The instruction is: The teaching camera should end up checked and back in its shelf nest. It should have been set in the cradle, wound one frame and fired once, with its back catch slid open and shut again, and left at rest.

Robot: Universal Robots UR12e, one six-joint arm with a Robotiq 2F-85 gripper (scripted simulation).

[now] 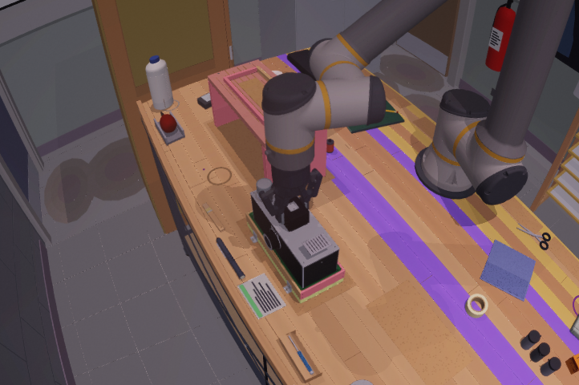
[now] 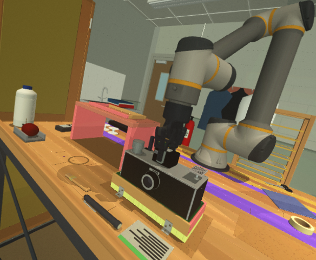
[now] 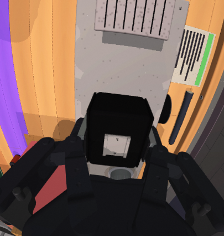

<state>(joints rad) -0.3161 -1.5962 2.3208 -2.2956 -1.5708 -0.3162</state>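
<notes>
My gripper (image 1: 295, 204) (image 2: 165, 148) (image 3: 118, 138) is over the top of the teaching camera (image 1: 295, 240) (image 2: 164, 182) (image 3: 124, 63). The camera is a black box with a grey top plate and a round lens on its front. It sits upright in the cradle (image 1: 299, 272) (image 2: 155, 215), a low tray with pink and yellow-green sides, near the bench's front edge. A black viewfinder hump (image 1: 296, 214) (image 2: 166, 158) (image 3: 119, 130) stands on the top plate. A grey knob (image 1: 264, 185) (image 2: 138, 146) stands at the camera's far end. The pink shelf (image 1: 249, 102) (image 2: 110, 123) stands behind. My gripper is closed on the viewfinder hump.
The arm's base (image 1: 467, 154) stands on the purple strip to the right. A black rod (image 1: 230, 259) (image 2: 102, 211) and a striped card (image 1: 262, 295) (image 2: 145, 243) lie in front of the cradle. A white bottle (image 1: 158, 84) and a red object on a tray (image 1: 168, 123) stand at the far corner.
</notes>
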